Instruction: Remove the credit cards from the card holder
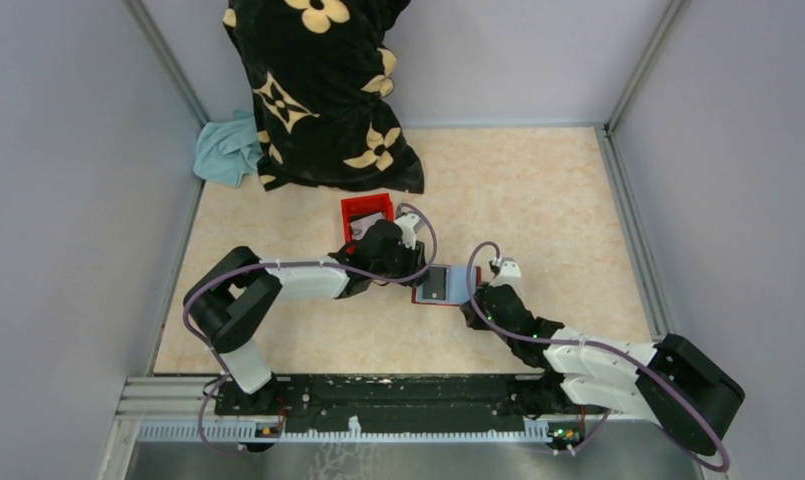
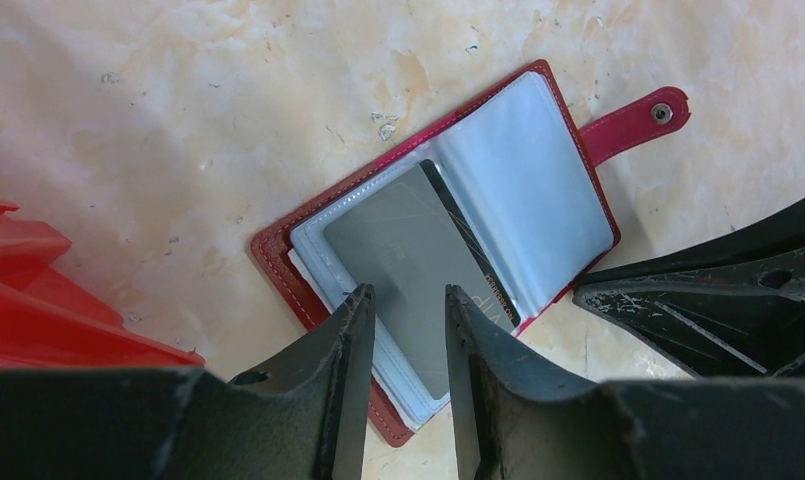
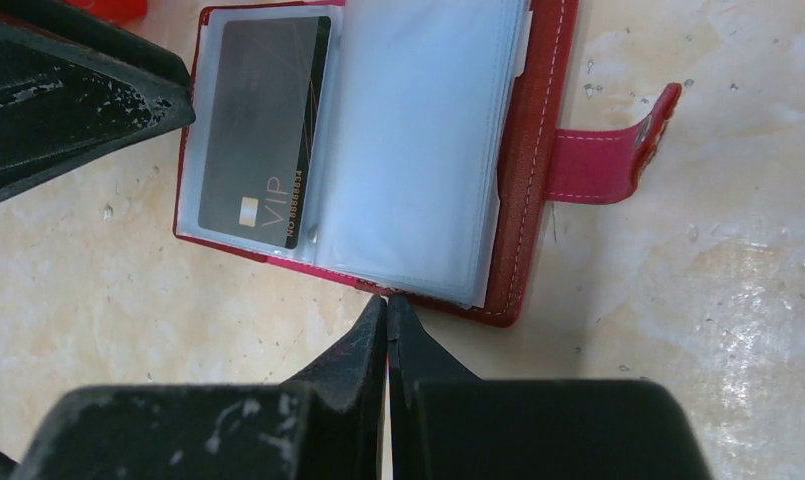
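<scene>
The card holder point(image 1: 458, 286) point(image 2: 278, 262) point(image 3: 534, 150) lies open on the table, clear sleeves up and its strap out to one side. One dark grey credit card point(image 1: 433, 285) point(image 2: 403, 245) point(image 3: 263, 120) marked VIP sits in a sleeve on one page. My left gripper point(image 1: 412, 276) point(image 2: 408, 292) hovers over that card's end, open, with the card showing in the gap between its jaws. My right gripper point(image 1: 475, 300) point(image 3: 388, 298) is shut, its tips against the holder's near edge. No other cards show in the holder.
A bright red plastic box point(image 1: 366, 212) point(image 2: 38, 310) stands just behind the left gripper. A black cloth with cream flowers point(image 1: 318, 90) and a teal cloth point(image 1: 228, 150) lie at the back left. Grey walls enclose the table on three sides.
</scene>
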Robot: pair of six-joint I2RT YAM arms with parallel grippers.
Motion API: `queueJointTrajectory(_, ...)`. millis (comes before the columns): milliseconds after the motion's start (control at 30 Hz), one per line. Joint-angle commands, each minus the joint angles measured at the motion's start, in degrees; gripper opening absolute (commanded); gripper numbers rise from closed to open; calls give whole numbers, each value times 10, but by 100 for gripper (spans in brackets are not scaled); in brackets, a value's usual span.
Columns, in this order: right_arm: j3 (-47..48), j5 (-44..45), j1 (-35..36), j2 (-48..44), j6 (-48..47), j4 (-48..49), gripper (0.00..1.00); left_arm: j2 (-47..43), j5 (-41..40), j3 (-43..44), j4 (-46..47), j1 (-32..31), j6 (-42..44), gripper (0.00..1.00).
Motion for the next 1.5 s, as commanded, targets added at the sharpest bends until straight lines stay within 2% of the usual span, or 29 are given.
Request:
queueJointTrajectory(0,29,-14,-5,-1,-30,-31,0,6,-3,22,-10,3,-3,38)
queueJointTrajectory(133,29,-66,-5,-21,-45,-7,0,2,-1,21,-12,4,-4,38)
queueJointTrajectory(200,24,-92,-5,-41,-50,12,0,0,8,22,-12,5,-4,32)
queueJointTrajectory(267,27,-96,-5,-64,-51,16,0,-1,26,25,-13,7,-1,18)
queueJointTrajectory(300,32,-95,-6,-73,-57,18,0,0,40,26,-13,7,3,5)
queueJointTrajectory(333,37,-92,-8,-78,-62,21,0,1,50,28,-13,7,6,0)
queueJointTrajectory(433,58,-110,-41,-53,-73,54,0,18,54,39,-23,7,8,0)
queueJointTrajectory(600,95,-174,-106,45,-75,128,0,56,62,69,-68,14,5,0)
queueJointTrajectory(933,109,-200,-115,156,-66,214,5,43,68,57,-60,28,16,0)
queueJointTrajectory(1033,99,-203,-118,178,-59,231,5,33,81,47,-45,28,17,0)
queueJointTrajectory(1467,72,-221,-165,197,-50,254,5,21,47,47,-74,34,18,0)
